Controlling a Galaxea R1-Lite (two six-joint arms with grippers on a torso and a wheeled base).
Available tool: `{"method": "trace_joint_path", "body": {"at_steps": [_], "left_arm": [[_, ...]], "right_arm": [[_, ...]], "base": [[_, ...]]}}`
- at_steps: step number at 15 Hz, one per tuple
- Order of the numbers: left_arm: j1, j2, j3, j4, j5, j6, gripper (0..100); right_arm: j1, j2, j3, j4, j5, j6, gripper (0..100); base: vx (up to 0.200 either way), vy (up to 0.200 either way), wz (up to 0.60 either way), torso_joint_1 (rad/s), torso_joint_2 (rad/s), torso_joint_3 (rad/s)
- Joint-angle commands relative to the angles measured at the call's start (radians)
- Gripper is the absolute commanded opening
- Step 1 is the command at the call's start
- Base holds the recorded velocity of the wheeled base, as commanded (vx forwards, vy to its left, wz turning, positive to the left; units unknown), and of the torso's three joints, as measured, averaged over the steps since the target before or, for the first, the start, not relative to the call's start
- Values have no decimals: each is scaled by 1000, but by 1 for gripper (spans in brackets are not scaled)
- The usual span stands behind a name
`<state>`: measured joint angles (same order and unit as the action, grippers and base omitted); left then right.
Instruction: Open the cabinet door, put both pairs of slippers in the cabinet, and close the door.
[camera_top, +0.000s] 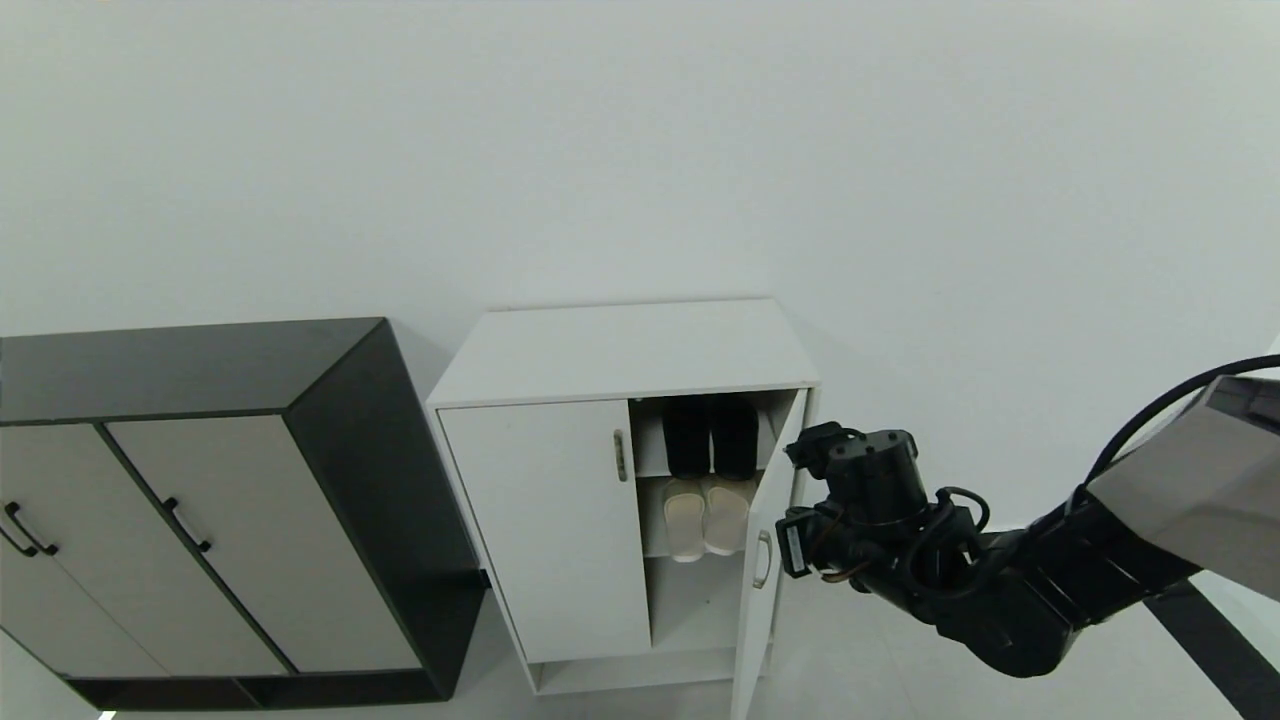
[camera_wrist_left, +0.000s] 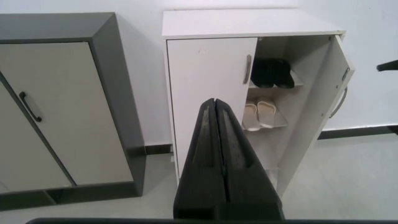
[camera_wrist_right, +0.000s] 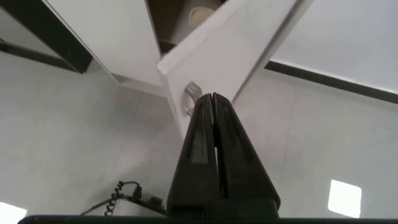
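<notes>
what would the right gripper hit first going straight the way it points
Probably the open door, on its outer face just beside the handle; the right gripper, shut, looks close to it, though depth is unclear.

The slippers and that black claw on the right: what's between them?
In the head view, the open door stands between the right gripper and the black slippers and pale slippers.

It is a bare room arranged like a home entryway: a plain white wall (camera_top: 640, 150) meets a pale glossy floor (camera_top: 880, 660) along a dark baseboard (camera_wrist_left: 354, 132), and against it stand a white shoe cabinet (camera_top: 620, 350) with black slippers (camera_top: 710, 435) and beige slippers (camera_top: 705, 515) on its shelves and a black-framed cabinet (camera_top: 190, 365) beside it.
</notes>
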<state>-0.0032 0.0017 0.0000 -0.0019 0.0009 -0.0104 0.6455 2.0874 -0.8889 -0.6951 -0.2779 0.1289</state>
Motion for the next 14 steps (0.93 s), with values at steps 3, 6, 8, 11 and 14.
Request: {"method": "trace_joint_path", "body": {"at_steps": [3,6,8,11,14], "left_arm": [[0,0,0,-1,-1,0,0],[0,0,0,0,1,0,0],[0,0,0,-1,1,0,0],[0,0,0,-1,1,-2,0],[0,0,0,-1,1,-2,0]], "right_arm": [[-14,120,-96,-9,26,0,0],[-12,186,-193,-11,28,0,0],[-12,218,-243,-26,29,3,0],[-14,252,-245,-176,78,11,0],[-12,220,-113,-323,131,12,0]], "base": [[0,0,0,0,0,0],[0,0,0,0,0,0],[0,0,0,0,0,0],[0,0,0,0,0,0],[0,0,0,0,0,0]]}}
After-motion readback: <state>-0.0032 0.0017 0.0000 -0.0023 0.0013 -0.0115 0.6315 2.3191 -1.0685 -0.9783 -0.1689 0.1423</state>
